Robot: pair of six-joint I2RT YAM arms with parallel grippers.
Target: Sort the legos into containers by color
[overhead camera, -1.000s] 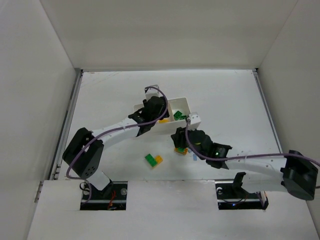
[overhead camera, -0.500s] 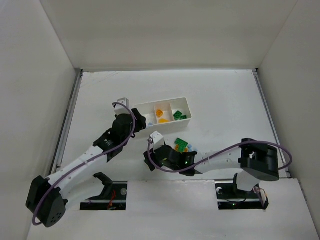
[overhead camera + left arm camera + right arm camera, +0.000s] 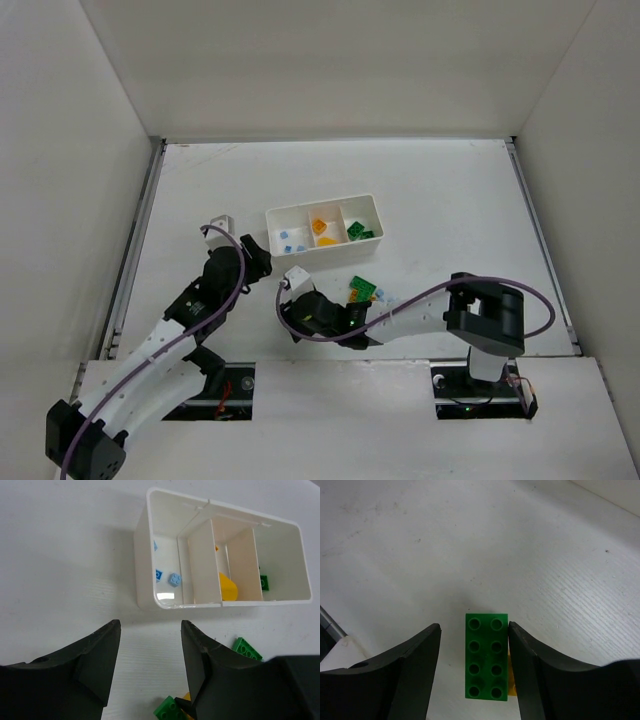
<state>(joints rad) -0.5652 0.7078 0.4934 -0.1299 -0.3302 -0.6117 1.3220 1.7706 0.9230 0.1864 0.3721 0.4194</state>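
Green brick (image 3: 486, 656) lies lower centre between the wide-spread right gripper (image 3: 474, 626); lower straight, squeeze its long sides.

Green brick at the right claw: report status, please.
Right claw open over green brick. Left claw open, empty, near tray. Yellow brick touching the green one's side.

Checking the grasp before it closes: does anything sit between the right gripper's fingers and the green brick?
Yes: a yellow brick lies against one long side of the green brick, between it and one finger.
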